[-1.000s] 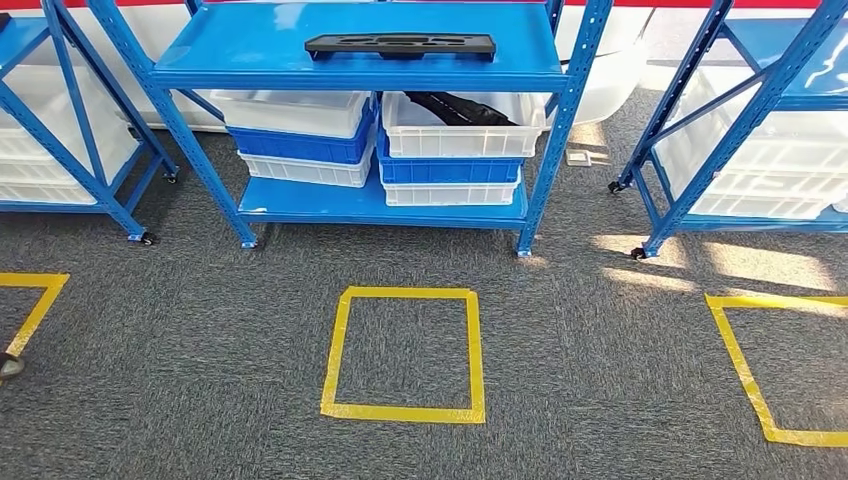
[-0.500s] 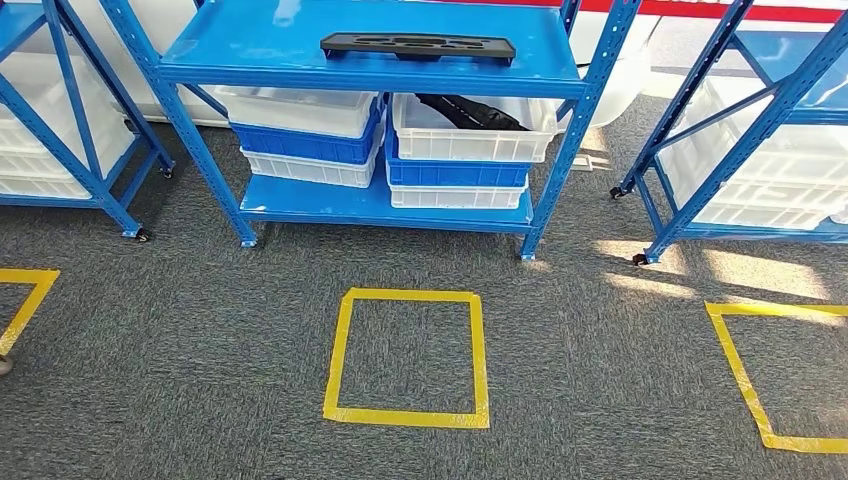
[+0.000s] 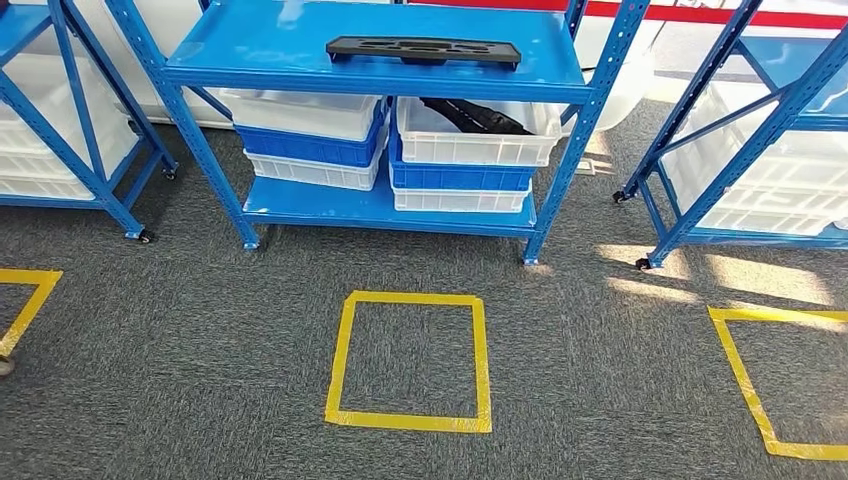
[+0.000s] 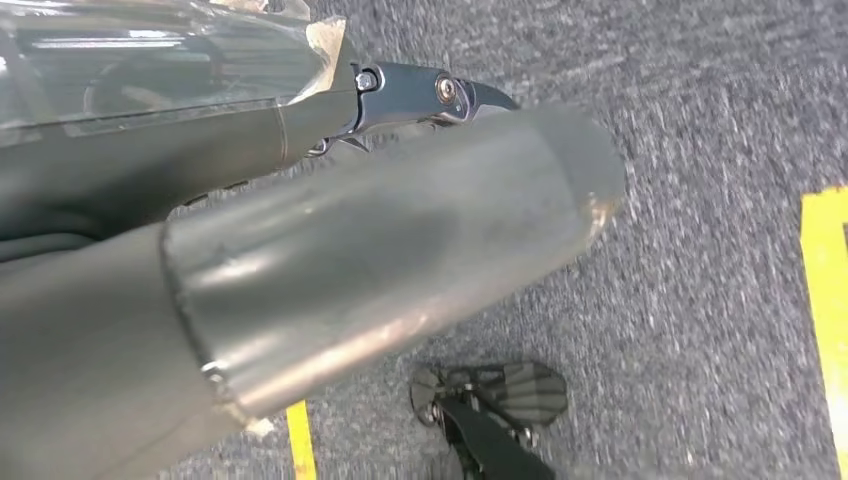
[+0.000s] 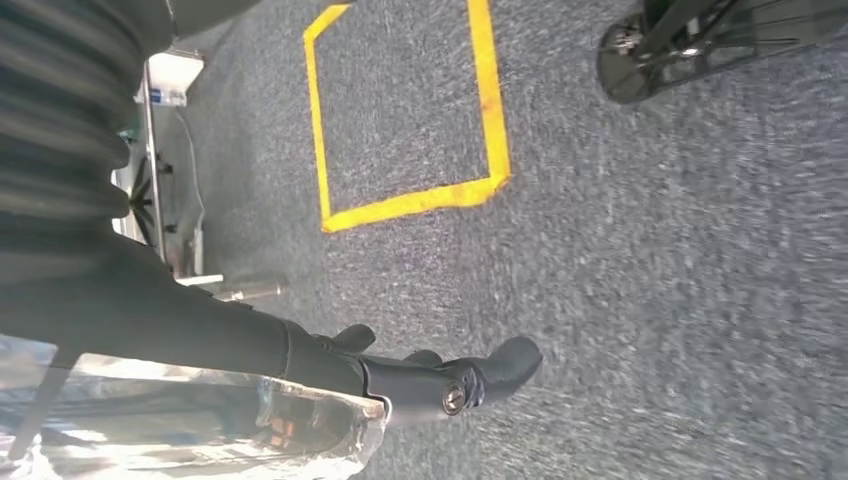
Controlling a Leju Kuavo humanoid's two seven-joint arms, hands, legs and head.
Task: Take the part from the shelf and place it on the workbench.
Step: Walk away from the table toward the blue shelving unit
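Black part [image 3: 424,50] lies flat on the blue shelf's [image 3: 250,45] top deck at twelve o'clock; left hand [image 4: 380,240] and right hand [image 5: 400,375] hang over carpet, grip state unclear.

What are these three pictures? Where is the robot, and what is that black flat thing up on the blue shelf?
They are three cameras on one walking robot. The big picture is from its head, looking forward and down at a blue shelf rack on a grey carpet. On the top shelf lies the black flat part that the robot has to fetch. Under it are white and blue bins, stacked. On the floor a yellow tape square marks a spot in front of the rack.

The other two pictures come from cameras at the robot's wrists, so they look sideways. Its arms hang down, and both show carpet and yellow tape. The left robot hand has a thick grey thumb up close. The right robot hand has dark fingers curled in. Neither one is holding anything yet.
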